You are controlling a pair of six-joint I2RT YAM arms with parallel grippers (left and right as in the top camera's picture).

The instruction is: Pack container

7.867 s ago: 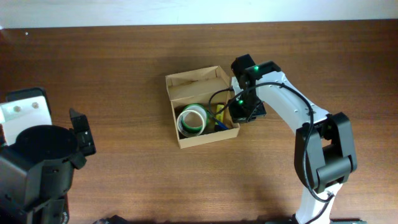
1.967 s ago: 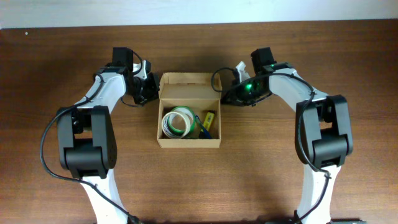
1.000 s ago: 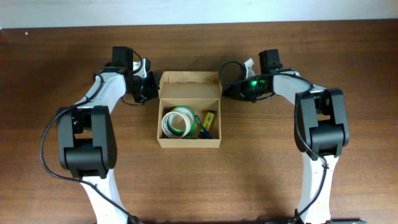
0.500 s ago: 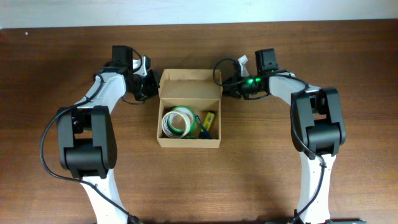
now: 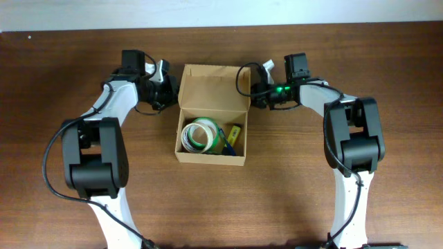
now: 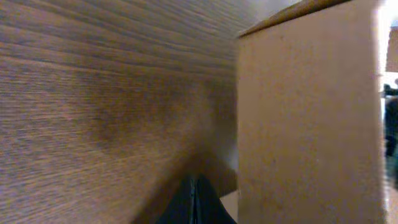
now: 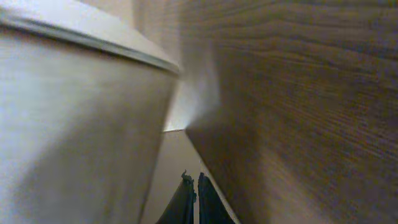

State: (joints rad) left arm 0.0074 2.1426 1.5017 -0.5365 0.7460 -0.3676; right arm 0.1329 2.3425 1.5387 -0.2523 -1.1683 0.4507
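Observation:
The container (image 5: 208, 158) is a tan cardboard box in the middle of the table, its flap lid (image 5: 214, 86) standing up at the back. Inside lie a white tape roll (image 5: 197, 135), a green one and some pens (image 5: 233, 135). My left gripper (image 5: 166, 88) is shut, holding nothing, against the flap's left edge. My right gripper (image 5: 254, 93) is shut, also holding nothing, at the flap's right edge. In the left wrist view the cardboard wall (image 6: 305, 112) fills the right side beside my left gripper (image 6: 194, 199). In the right wrist view cardboard (image 7: 74, 124) fills the left, by my right gripper (image 7: 194, 200).
The brown wooden table (image 5: 221, 207) runs around the box on every side. A pale strip (image 5: 221, 14) borders the table's far edge. Both arm bases stand near the front edge, left (image 5: 93, 166) and right (image 5: 356, 149).
The lid flap looks taller in the overhead view than half a second ago. Both grippers have shifted slightly towards the back, staying shut at the flap's sides.

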